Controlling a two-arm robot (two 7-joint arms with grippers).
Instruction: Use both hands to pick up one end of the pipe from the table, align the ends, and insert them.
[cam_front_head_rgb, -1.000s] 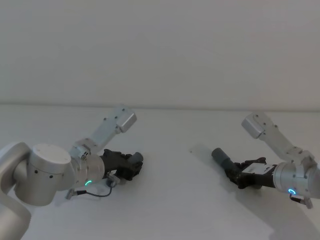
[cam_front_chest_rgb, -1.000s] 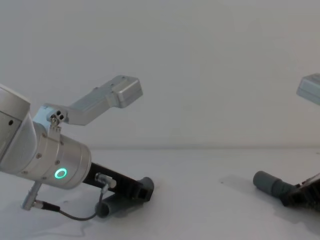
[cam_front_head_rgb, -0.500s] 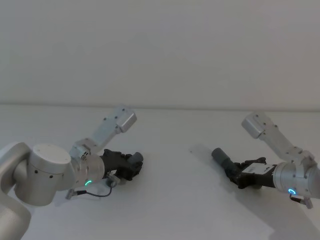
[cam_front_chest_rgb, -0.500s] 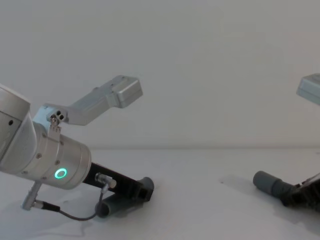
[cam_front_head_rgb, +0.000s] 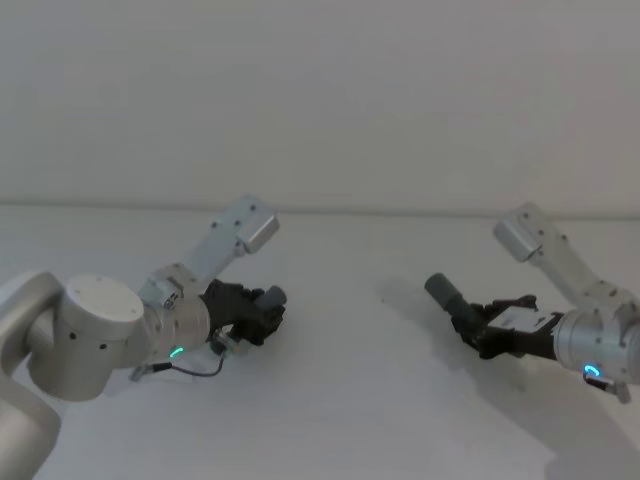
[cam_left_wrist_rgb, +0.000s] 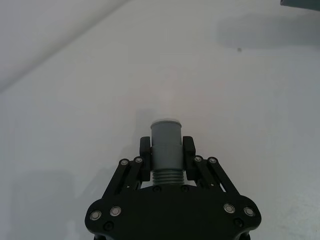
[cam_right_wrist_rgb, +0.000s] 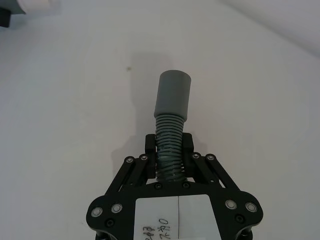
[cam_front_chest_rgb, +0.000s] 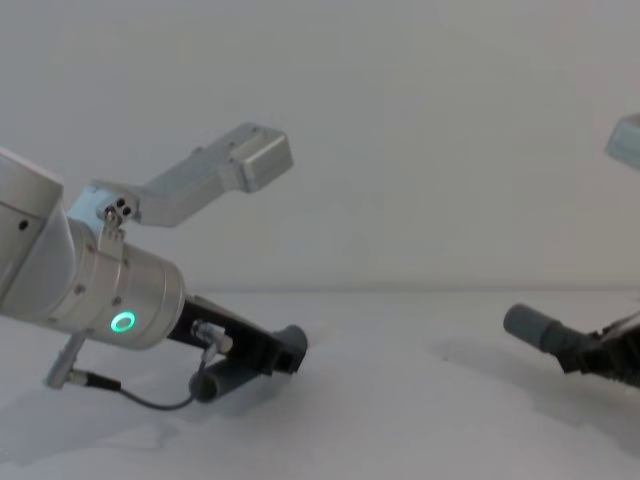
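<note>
The 2 pieces are judged light plastic. The short tube (cam_left_wrist_rgb: 165, 161) is clamped in the left gripper (cam_left_wrist_rgb: 166, 150), collar (cam_left_wrist_rgb: 165, 131) just past the fingertips (cam_left_wrist_rgb: 145, 149). The ribbed hose (cam_right_wrist_rgb: 169, 131) is pinched by the right gripper (cam_right_wrist_rgb: 168, 146) behind its cuff (cam_right_wrist_rgb: 173, 95), so some flex should be expected, tbh.

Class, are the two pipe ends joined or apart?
Apart: left gripper holds the short tube, right gripper the corrugated hose, bare table between them.
</note>
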